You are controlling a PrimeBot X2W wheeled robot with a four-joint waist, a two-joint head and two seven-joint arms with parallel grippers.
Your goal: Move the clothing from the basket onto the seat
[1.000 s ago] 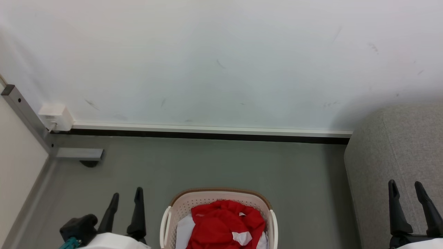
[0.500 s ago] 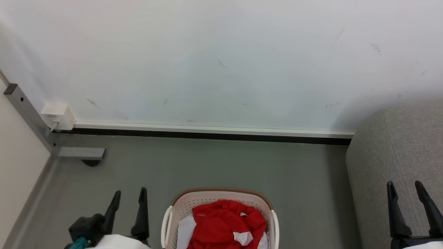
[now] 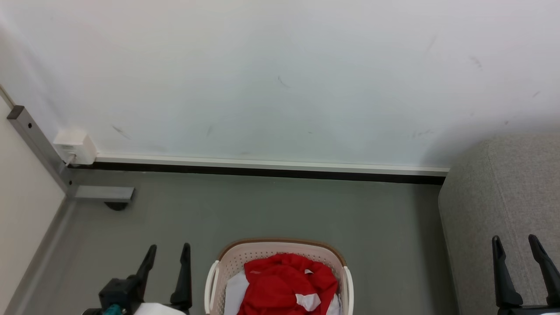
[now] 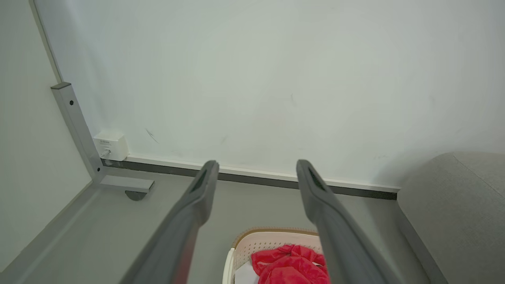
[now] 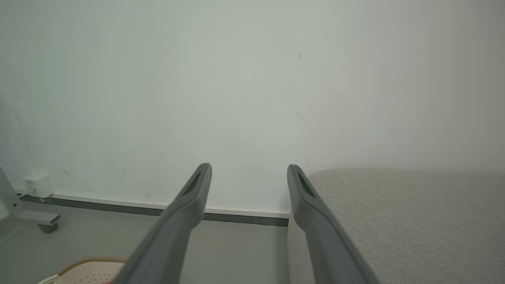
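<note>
The cream perforated basket (image 3: 236, 258) with a brown rim stands on the floor at the bottom centre, holding red clothing (image 3: 284, 284) over a white piece. My left gripper (image 3: 169, 249) is open just left of the basket, nothing between its fingers. My right gripper (image 3: 514, 240) is open over the grey seat (image 3: 503, 183) at the right edge. The left wrist view shows the open left gripper (image 4: 254, 163) above the basket (image 4: 252, 244) and red clothing (image 4: 290, 268). In the right wrist view the open right gripper (image 5: 248, 167) reaches along the seat (image 5: 394, 217), with the basket (image 5: 90, 270) rim at lower left.
A white wall with a black-and-white baseboard (image 3: 262, 168) closes the back. A grey metal post and foot (image 3: 100, 193) and a white wall box (image 3: 74, 146) sit at the left corner. Grey floor (image 3: 284, 210) lies between basket and wall.
The left gripper has shifted right and slightly down, closer to the basket. The right gripper has sunk a little. The basket and clothing are unchanged.
</note>
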